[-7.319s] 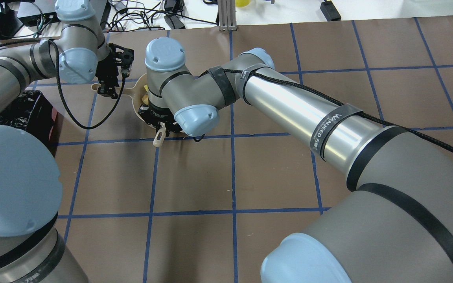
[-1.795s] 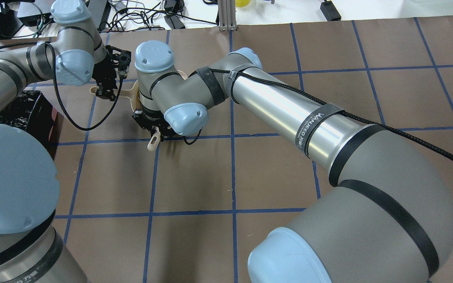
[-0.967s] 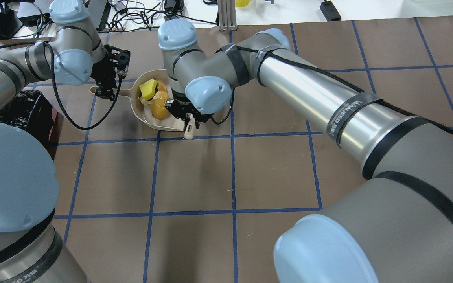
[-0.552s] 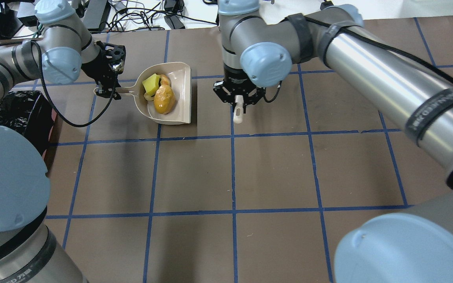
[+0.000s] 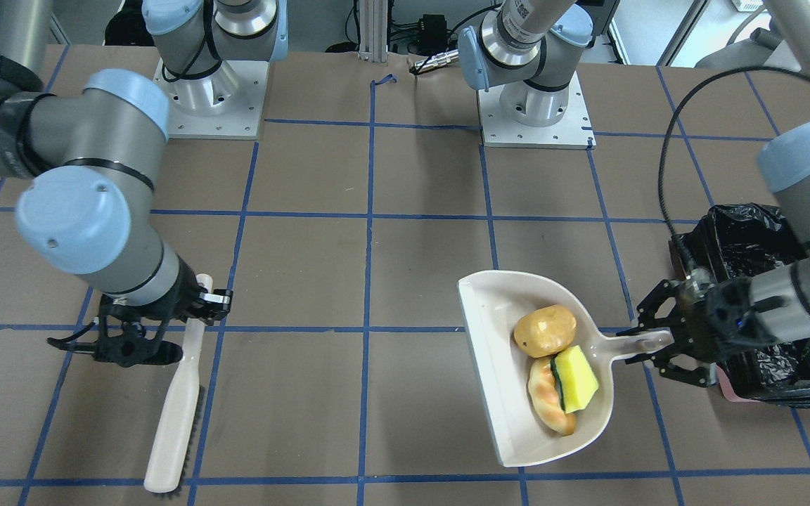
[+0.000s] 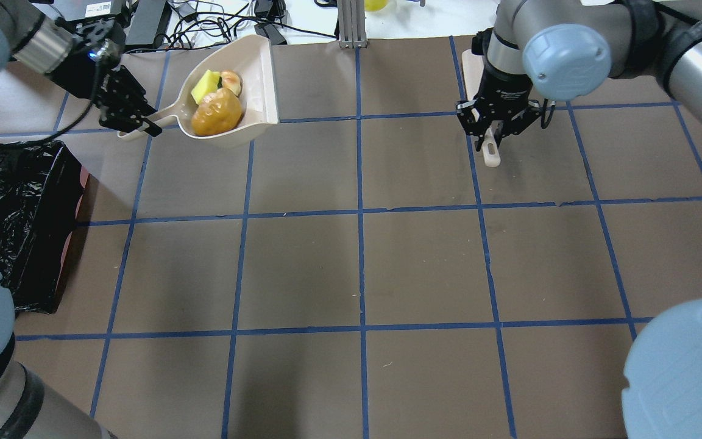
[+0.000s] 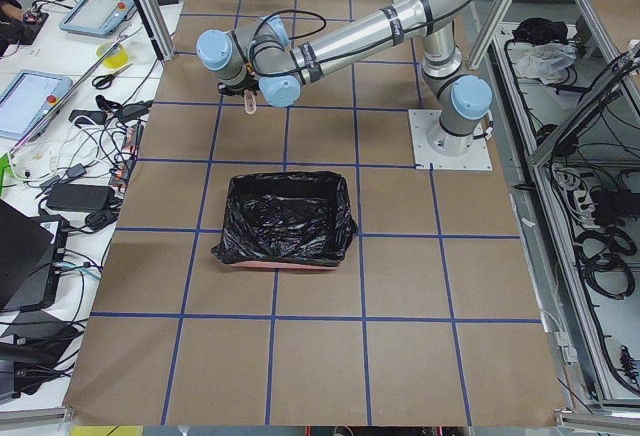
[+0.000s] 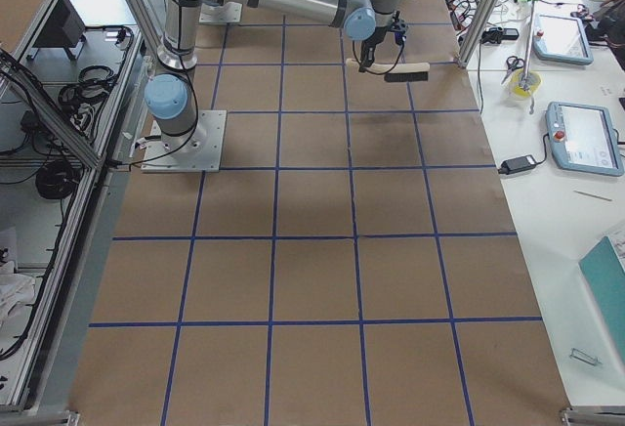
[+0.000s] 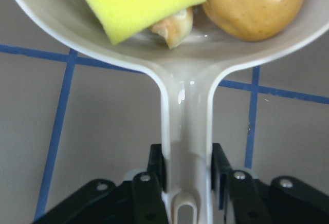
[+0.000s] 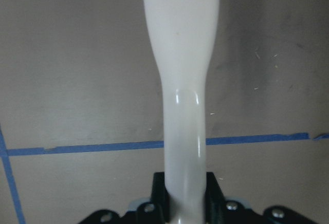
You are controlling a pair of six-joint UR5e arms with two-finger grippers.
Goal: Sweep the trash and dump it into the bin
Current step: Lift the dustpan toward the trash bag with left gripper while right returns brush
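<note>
My left gripper [image 6: 134, 119] is shut on the handle of a beige dustpan [image 6: 262, 73] and holds it off the table. The trash lies in the pan: a golden-brown potato lump [image 6: 217, 114], a yellow-green wedge [image 6: 205, 86] and a tan bread piece [image 6: 231, 82]. The left wrist view shows the handle [image 9: 186, 131] between the jaws. The bin [image 6: 16, 219], lined with a black bag, stands on the table below and beside the left gripper. My right gripper [image 6: 494, 131] is shut on the handle of a beige brush [image 5: 173, 414] held off the table, far from the pan.
Cables and devices [image 6: 217, 24] lie beyond the table's far edge beside an aluminium post [image 6: 351, 24]. Blue tape lines grid the brown table [image 6: 357, 268]. A side bench with tablets [image 8: 581, 138] runs past the brush end of the table.
My left gripper has lifted the dustpan with the trash up and away from the table. My right gripper has carried the brush to the right, away from the pan.
</note>
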